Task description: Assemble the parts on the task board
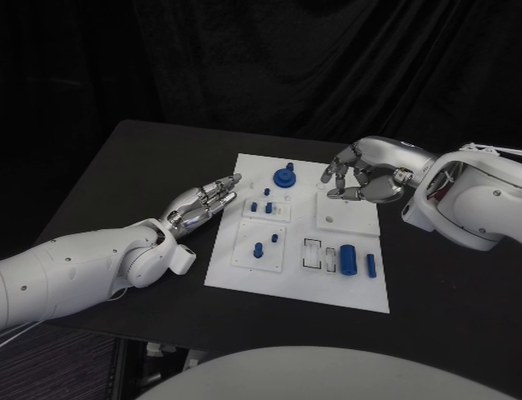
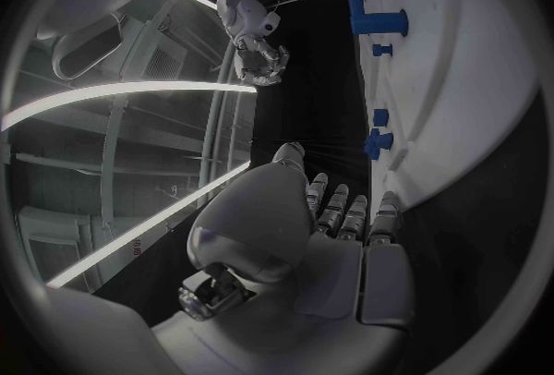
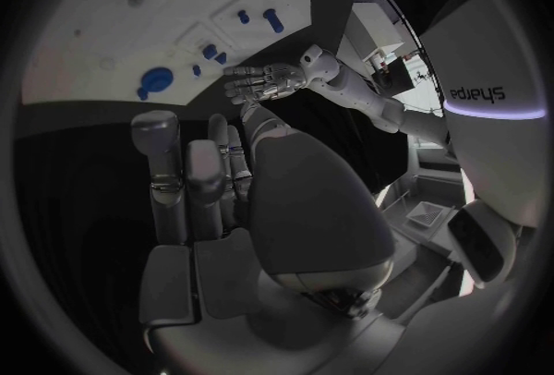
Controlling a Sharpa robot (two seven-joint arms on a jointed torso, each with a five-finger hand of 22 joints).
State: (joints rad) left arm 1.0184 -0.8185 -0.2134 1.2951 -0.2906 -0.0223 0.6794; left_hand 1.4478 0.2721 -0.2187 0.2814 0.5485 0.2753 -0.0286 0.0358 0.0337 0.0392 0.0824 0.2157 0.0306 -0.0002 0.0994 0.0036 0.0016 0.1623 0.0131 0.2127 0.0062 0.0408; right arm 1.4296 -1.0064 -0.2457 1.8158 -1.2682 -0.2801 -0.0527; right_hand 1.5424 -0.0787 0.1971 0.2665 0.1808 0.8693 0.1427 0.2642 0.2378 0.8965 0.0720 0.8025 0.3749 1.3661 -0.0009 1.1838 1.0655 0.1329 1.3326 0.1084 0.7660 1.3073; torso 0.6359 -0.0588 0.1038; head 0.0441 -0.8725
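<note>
My left hand [image 1: 203, 202] looks like brushed silver metal with a soft sheen, and my right hand [image 1: 363, 173] has the same silvery, faintly glossy finish. My arms [image 1: 57, 279] wear smooth white plastic shells that catch the light. The counter [image 1: 117, 179] is black and matt, with almost no reflection. The board [image 1: 239, 271] looks like smooth white plastic, matt rather than shiny. The small blue parts [image 1: 285, 177] on it look like plain plastic with a dull, even surface.
</note>
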